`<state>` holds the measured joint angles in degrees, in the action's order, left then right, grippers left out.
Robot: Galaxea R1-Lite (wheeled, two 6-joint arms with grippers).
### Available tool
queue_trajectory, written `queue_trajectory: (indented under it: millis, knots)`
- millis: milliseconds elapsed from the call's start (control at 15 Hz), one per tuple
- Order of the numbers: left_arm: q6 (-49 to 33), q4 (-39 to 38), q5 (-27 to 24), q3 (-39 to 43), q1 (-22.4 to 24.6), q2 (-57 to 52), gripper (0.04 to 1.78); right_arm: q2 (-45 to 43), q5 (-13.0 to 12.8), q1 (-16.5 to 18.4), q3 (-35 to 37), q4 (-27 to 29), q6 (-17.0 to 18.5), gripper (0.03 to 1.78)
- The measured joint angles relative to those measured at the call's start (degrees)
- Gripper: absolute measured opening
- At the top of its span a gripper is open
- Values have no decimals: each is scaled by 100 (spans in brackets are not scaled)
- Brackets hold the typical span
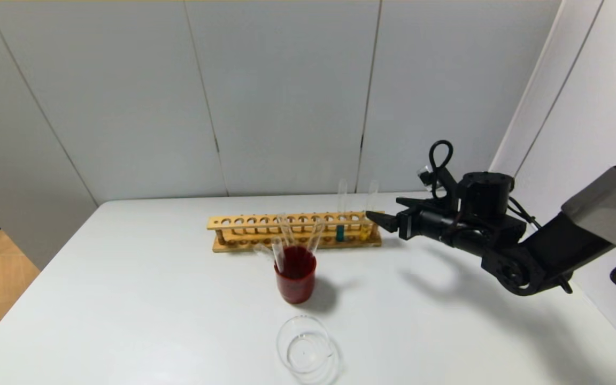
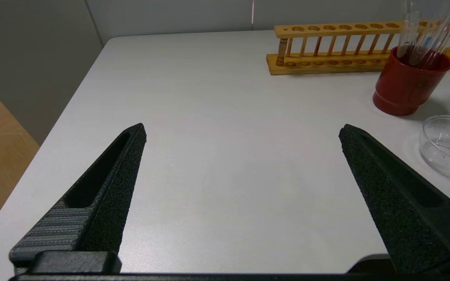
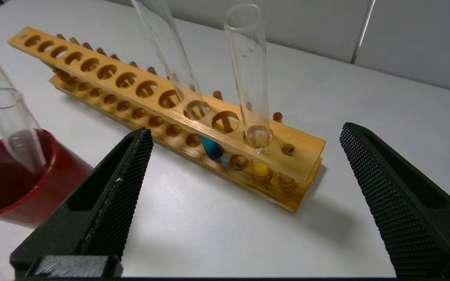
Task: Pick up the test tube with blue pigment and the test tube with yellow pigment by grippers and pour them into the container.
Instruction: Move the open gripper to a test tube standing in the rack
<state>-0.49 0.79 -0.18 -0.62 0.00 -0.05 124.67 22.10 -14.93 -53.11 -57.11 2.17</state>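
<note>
At rack's right end: blue-pigment tube (image 3: pixel 209 146), yellow-pigment tube (image 3: pixel 250 93), both upright, apparently clear glass.
Right gripper (image 1: pixel 388 213): fingers spread, empty.

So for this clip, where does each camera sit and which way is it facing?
Head: high up, looking down at the table; right gripper by the rack.
Left wrist: low above the table, open left gripper, red beaker beyond.
Right wrist: open fingers facing the blue tube and yellow tube.
All three show the rack.
</note>
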Motion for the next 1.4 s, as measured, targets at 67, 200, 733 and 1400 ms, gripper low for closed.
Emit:
queue_trajectory:
  millis: [67, 200, 733, 1400]
  knots:
    - [0, 0, 0, 0, 0, 0, 175, 110, 0, 0, -208, 174, -5, 175]
    - [-2, -2, 0, 2, 0, 0, 175, 324, 0, -6, -608, 441, -6, 175]
    - [-2, 0, 0, 2, 0, 0, 175, 958, 77, -118, -1629, 856, -13, 175]
    - [0, -2, -2, 5, 0, 0, 175, 1191, 79, -132, -2086, 1117, -90, 157]
